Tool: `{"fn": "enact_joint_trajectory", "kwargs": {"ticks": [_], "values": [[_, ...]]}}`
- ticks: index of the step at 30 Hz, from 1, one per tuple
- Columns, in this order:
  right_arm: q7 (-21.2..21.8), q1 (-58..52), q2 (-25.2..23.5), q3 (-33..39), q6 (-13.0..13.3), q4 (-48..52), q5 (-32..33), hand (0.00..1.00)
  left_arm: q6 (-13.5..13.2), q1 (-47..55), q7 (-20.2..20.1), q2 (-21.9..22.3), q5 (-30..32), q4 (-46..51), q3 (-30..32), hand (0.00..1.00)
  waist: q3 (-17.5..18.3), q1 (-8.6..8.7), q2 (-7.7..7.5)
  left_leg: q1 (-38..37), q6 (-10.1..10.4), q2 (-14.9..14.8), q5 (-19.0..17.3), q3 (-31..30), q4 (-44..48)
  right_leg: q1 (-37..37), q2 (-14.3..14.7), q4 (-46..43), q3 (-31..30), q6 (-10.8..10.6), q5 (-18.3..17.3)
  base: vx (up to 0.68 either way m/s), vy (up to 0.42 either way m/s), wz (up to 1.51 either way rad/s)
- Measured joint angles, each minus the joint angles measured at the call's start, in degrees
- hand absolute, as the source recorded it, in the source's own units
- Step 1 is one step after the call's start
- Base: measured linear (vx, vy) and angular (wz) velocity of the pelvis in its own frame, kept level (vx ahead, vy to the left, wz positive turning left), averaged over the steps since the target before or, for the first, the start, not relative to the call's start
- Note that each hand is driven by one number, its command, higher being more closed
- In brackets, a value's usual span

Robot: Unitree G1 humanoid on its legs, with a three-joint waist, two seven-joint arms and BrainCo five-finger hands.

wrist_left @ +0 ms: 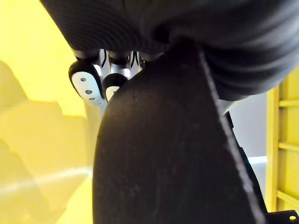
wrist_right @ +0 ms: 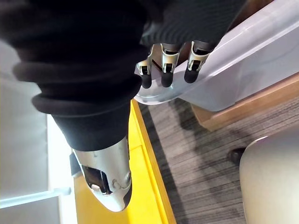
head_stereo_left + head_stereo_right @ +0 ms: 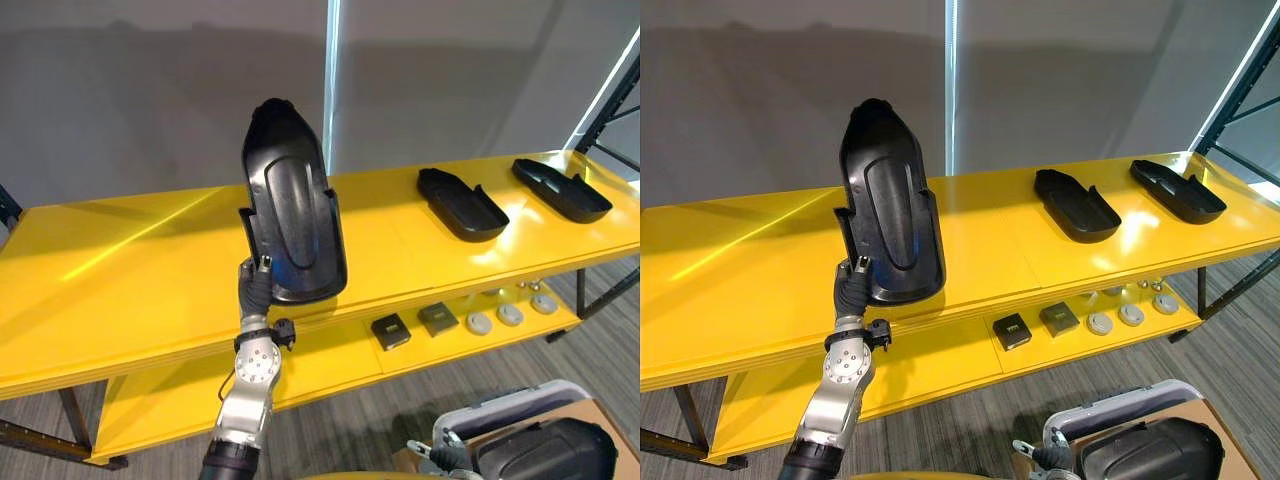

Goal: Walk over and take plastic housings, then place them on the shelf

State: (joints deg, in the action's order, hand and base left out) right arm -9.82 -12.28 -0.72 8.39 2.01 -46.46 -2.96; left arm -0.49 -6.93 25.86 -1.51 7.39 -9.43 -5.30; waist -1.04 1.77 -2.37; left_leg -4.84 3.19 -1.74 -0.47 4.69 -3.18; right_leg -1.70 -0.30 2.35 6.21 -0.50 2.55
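A long black plastic housing (image 3: 292, 200) stands upright above the front of the yellow shelf top (image 3: 120, 270). My left hand (image 3: 254, 285) is shut on its lower edge. In the left wrist view the fingers (image 1: 88, 84) curl behind the housing (image 1: 163, 163). Two more black housings (image 3: 462, 203) (image 3: 560, 188) lie flat on the shelf top at the right. My right hand (image 2: 167, 65) hangs low beside a pale bin (image 2: 243, 74), fingers relaxed and holding nothing.
The pale grey bin (image 3: 500, 405) at the lower right holds another black housing (image 3: 545, 450). On the lower yellow shelf lie two small dark boxes (image 3: 391, 330) and several grey discs (image 3: 510, 316). A dark rack upright (image 3: 612, 110) stands at the right. Grey carpet lies below.
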Motion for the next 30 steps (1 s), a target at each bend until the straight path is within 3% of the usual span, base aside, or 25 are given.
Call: {"fn": "enact_joint_trajectory", "kwargs": {"ticks": [7, 12, 13, 17, 24, 30], "values": [[0.04, 1.81, 0.32, -0.17, -0.02, -1.7, -0.07, 0.0, 2.04, -7.1, 1.25, -3.42, -1.77, -11.68, 4.44, 1.0, -0.01, 2.22, 0.06, 0.1, -0.24, -0.04, 0.81, 0.15, -0.99, -0.08, 0.31, 1.85, -0.31, 0.42, 1.39, -0.01, -0.002, -0.03], [0.08, 2.15, 0.73, -0.25, -0.03, -2.01, -0.23, 0.0, 3.24, -10.03, 1.9, -4.55, -2.3, -16.13, 6.04, 1.0, -0.11, 2.66, 0.17, 0.1, -0.26, 0.08, 0.79, 0.3, -1.17, 0.05, 0.33, 2.07, -0.88, 0.43, 1.52, 0.0, 0.007, -0.01], [0.09, 2.37, 0.85, -0.26, -0.03, -2.18, -0.56, 0.0, 3.57, -10.34, 1.89, -4.62, -2.36, -16.25, 6.06, 0.0, -0.18, 2.81, 0.24, 0.1, -0.26, 0.14, 0.8, 0.31, -1.37, 0.11, 0.32, 2.19, -0.94, 0.43, 1.53, 0.0, 0.0, 0.0], [0.1, 3.3, 1.21, -0.41, -0.04, -2.33, -1.51, 0.0, 3.71, -12.59, 2.02, -5.01, -3.56, -19.92, 7.23, 0.0, -0.79, 3.82, 0.71, 0.09, -0.27, 0.32, 0.8, 0.57, -1.88, 0.09, 0.28, 2.94, -1.35, 0.38, 1.87, -0.01, 0.01, -0.03], [0.08, 4.01, 1.33, -0.39, -0.05, -2.33, -1.9, 0.0, 3.7, -16.14, 2.06, -5.83, -5.97, -21.91, 8.0, 0.0, -2.15, 4.13, 0.79, -0.02, -0.27, 0.31, 0.78, 0.72, -1.89, 0.08, 0.33, 2.98, -1.54, 0.39, 1.88, 0.0, 0.004, -0.02], [0.07, 4.15, 1.35, -0.41, -0.07, -2.34, -1.91, 0.0, 3.53, -17.1, 3.38, -5.97, -12.3, -22.4, 8.23, 0.0, -2.24, 4.47, 0.8, -0.03, -0.27, 0.35, 0.78, 0.71, -1.88, 0.06, 0.29, 2.97, -1.55, 0.39, 1.88, -0.02, 0.004, 0.0]]}}
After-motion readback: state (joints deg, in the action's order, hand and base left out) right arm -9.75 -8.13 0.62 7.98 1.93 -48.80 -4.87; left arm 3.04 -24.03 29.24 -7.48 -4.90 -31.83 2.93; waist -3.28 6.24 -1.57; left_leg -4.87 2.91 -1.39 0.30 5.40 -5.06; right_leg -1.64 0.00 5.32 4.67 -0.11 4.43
